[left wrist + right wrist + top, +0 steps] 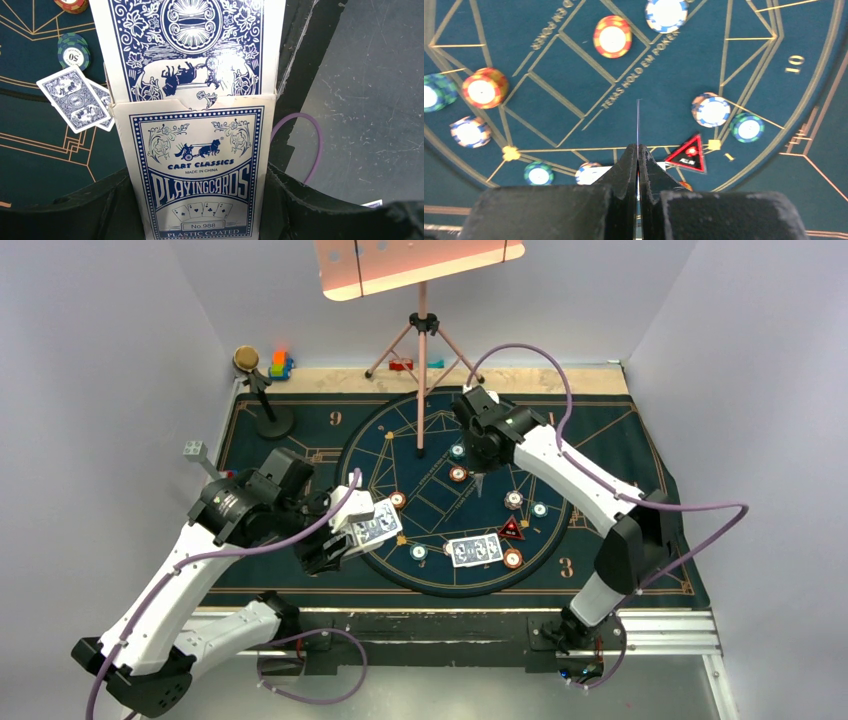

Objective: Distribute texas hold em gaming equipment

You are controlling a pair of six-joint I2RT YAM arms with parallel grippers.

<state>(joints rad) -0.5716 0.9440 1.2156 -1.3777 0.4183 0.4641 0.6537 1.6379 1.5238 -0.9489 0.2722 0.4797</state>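
My left gripper (pixel 343 533) is shut on a blue-and-white playing card box (pixel 195 165) at the mat's near left. Its flap is open and the deck (pixel 192 45) sticks out. My right gripper (pixel 638 147) hangs over the middle of the round layout, shut on a single playing card (pixel 638 120) seen edge-on. Two dealt cards (pixel 475 550) lie face down at the near edge, next to the red-edged black triangular marker (pixel 686 154). Orange chips (pixel 612 36), white chips (pixel 711 110) and teal chips (pixel 748 126) are spread around the layout.
A pink tripod stand (pixel 422 350) rises at the back centre of the dark mat (pixel 620 440). At the back left are a black stand with a round head (pixel 262 390) and coloured toy blocks (pixel 280 365). A small grey block (pixel 193 450) sits left of the mat.
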